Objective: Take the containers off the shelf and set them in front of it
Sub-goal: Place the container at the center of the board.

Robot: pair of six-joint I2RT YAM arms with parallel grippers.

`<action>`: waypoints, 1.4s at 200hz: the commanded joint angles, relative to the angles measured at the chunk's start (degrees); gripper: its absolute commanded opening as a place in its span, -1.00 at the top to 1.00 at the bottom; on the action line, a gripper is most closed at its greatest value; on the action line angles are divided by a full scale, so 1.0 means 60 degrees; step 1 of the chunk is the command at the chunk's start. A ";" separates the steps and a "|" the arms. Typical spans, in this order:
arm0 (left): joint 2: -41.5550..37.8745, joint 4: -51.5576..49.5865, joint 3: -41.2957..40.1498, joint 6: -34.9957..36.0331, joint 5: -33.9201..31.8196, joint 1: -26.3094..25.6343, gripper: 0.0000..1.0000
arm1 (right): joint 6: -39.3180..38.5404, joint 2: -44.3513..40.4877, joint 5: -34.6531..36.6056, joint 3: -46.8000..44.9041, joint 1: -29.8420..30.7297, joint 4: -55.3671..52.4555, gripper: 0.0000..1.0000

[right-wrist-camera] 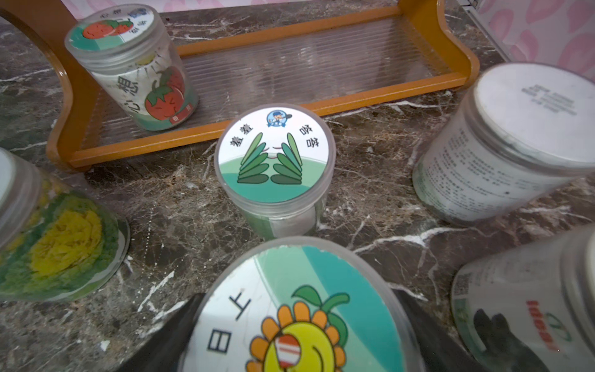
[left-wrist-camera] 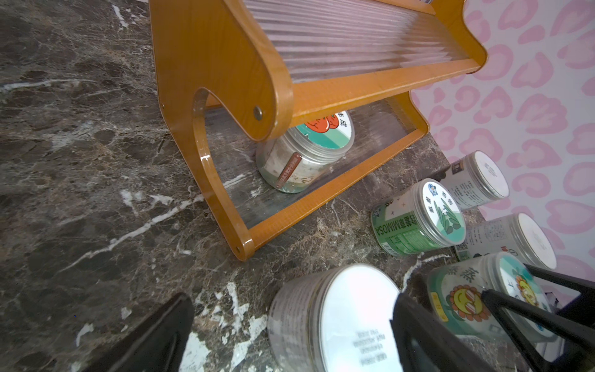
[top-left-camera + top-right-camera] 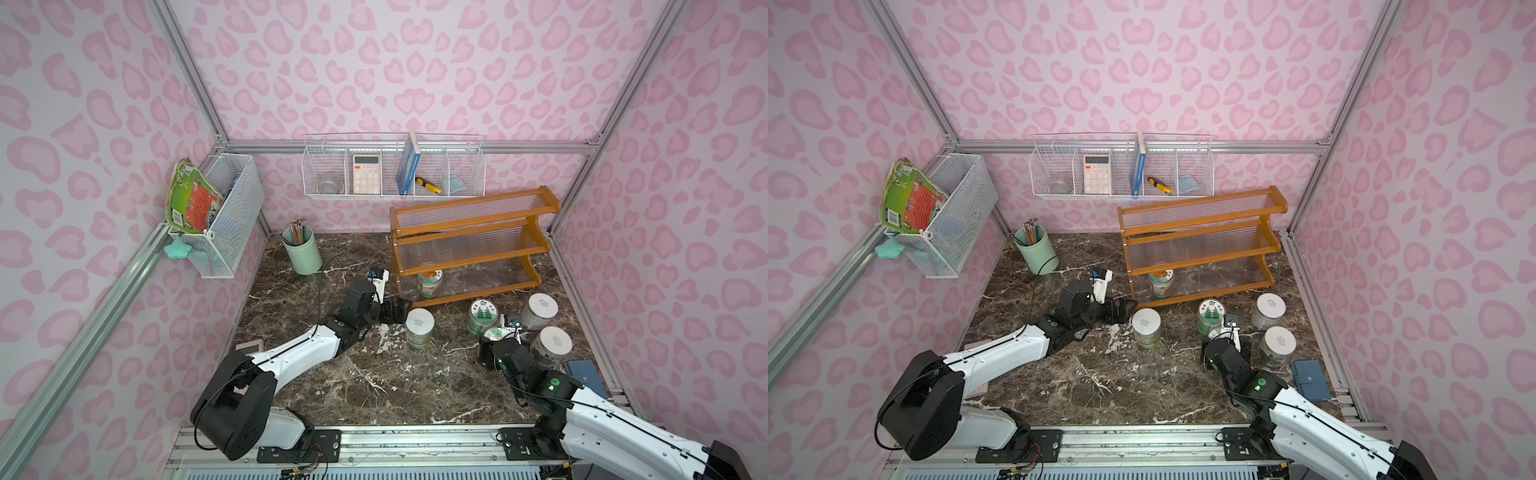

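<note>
left gripper (image 3: 400, 311): fingers spread wide, empty, by shelf (image 3: 469, 245) front corner
right gripper (image 1: 297, 299): fingers clamped on sunflower-lid jar (image 2: 460, 299), in front of shelf
red-fruit-lid jar (image 3: 429, 280): upright on shelf bottom tier
leaf-lid jar (image 3: 481, 316), three white-lid jars (image 3: 540, 309): upright in front of shelf

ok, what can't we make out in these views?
- Sunflower-lid jar: base cut off by right wrist view's edge; in both top views, mostly under the right arm.
- Strawberry-lid jar: left wrist view, shelf hides part of its lid.
- Pink flat item: both top views, left arm covers most of it.
</note>
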 commanded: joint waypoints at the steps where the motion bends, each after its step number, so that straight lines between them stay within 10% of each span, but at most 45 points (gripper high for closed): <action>1: -0.0041 -0.0070 0.0048 0.0138 -0.0090 0.0003 -0.99 | -0.0012 0.0188 0.0205 -0.0042 -0.0073 0.0749 -0.35; 162: -0.0043 -0.0144 0.0081 0.0153 -0.0182 -0.0026 -0.99 | -0.0055 0.0457 -0.0293 -0.0015 -0.0439 0.0720 -0.98; 280: 0.0625 -0.2648 0.2259 0.0879 -0.2221 -0.1434 -0.99 | -0.0496 -0.0939 -0.0479 0.1361 -0.0690 -0.0374 -0.98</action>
